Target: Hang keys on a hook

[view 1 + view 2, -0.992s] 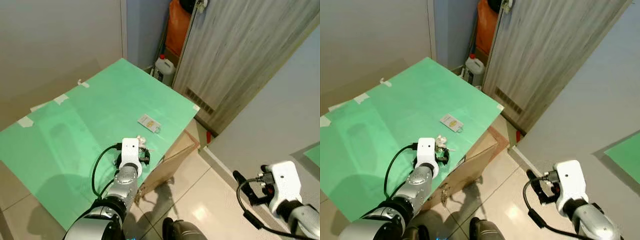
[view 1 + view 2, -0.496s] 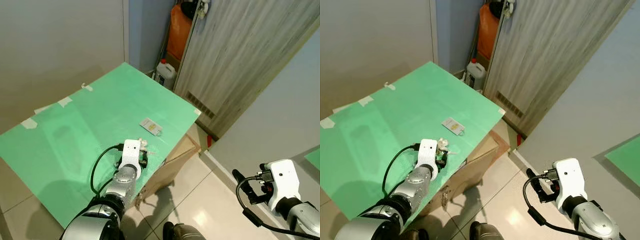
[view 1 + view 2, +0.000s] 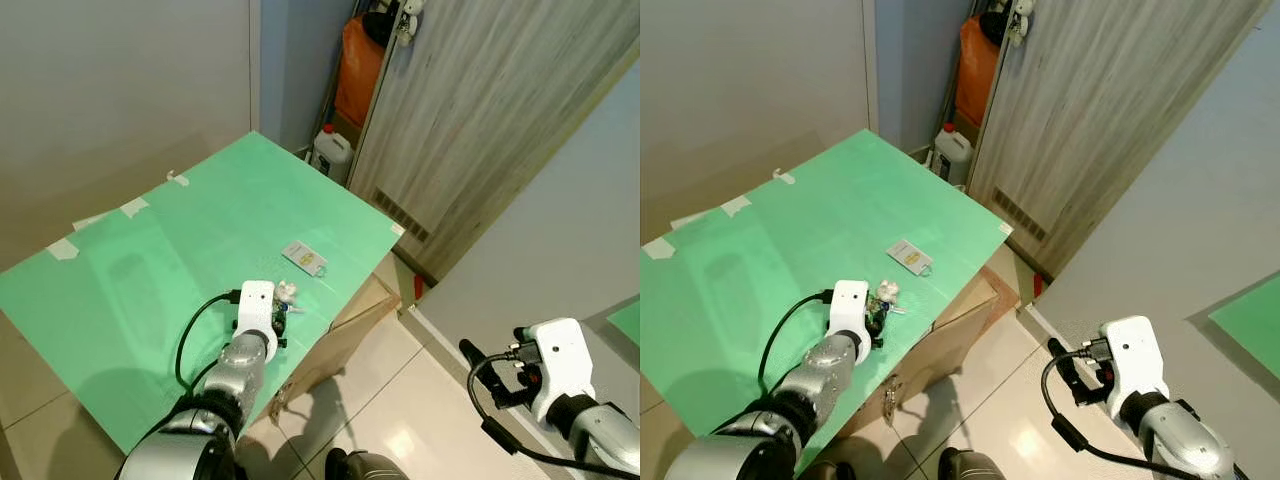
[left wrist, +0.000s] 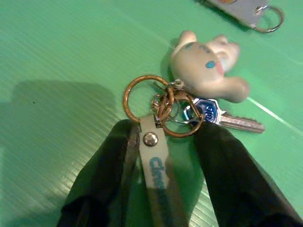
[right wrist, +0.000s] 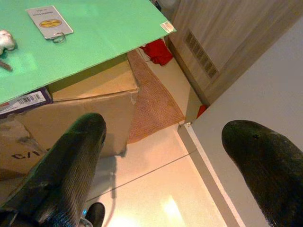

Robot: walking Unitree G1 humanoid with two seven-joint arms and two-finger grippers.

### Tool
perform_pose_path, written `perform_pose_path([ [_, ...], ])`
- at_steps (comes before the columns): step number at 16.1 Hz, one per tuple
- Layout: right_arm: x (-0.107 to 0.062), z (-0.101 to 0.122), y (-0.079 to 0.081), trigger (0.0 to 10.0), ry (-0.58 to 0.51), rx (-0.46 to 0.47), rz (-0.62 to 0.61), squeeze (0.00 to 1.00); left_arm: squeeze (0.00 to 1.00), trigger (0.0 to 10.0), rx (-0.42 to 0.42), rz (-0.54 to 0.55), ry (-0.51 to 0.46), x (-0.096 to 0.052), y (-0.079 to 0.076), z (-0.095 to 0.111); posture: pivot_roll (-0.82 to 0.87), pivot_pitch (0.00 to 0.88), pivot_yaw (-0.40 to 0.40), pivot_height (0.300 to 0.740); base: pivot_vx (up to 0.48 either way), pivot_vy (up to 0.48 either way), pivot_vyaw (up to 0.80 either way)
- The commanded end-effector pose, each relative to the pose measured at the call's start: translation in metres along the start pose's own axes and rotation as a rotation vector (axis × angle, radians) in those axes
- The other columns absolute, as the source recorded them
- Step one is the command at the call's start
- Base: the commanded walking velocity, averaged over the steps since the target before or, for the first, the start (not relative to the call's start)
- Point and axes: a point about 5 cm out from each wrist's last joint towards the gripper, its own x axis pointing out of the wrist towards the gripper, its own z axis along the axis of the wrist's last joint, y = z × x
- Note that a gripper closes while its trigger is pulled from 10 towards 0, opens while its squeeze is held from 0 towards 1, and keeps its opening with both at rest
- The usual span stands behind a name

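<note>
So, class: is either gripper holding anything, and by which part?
Nothing is held: the left gripper stands open around the keys' strap; the right gripper is open.

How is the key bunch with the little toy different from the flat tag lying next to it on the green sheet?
The key bunch carries a pale toy charm, brass rings, a strap and a blue-headed key; the flat tag is one grey card with a yellow label and one ring. The key bunch's strap lies between the left gripper fingers, which stand open around it; the flat tag lies apart, untouched. The key bunch is lumpy, the flat tag thin. Both rest on the green sheet.
</note>
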Motion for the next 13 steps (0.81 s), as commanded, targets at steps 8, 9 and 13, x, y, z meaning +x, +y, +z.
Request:
perform_pose_path([
  [8,0.019,0.0,0.001,10.0,0.004,0.009,0.026,0.0,0.0,0.0,-0.005,-0.09,-0.291,-0.01,-0.032,0.018,-0.23,0.101,-0.154,0.74,0.0,0.0,0.0],
  [9,0.02,-0.001,0.002,10.0,0.004,0.01,0.027,0.0,0.0,0.0,-0.01,-0.08,-0.311,-0.01,-0.032,0.021,-0.23,0.099,-0.152,0.74,0.0,0.0,0.0],
  [13,0.025,-0.001,0.002,10.0,-0.003,0.014,0.025,0.0,0.0,0.0,0.02,-0.067,-0.378,-0.01,-0.03,0.039,-0.22,0.09,-0.146,0.74,0.0,0.0,0.0],
])
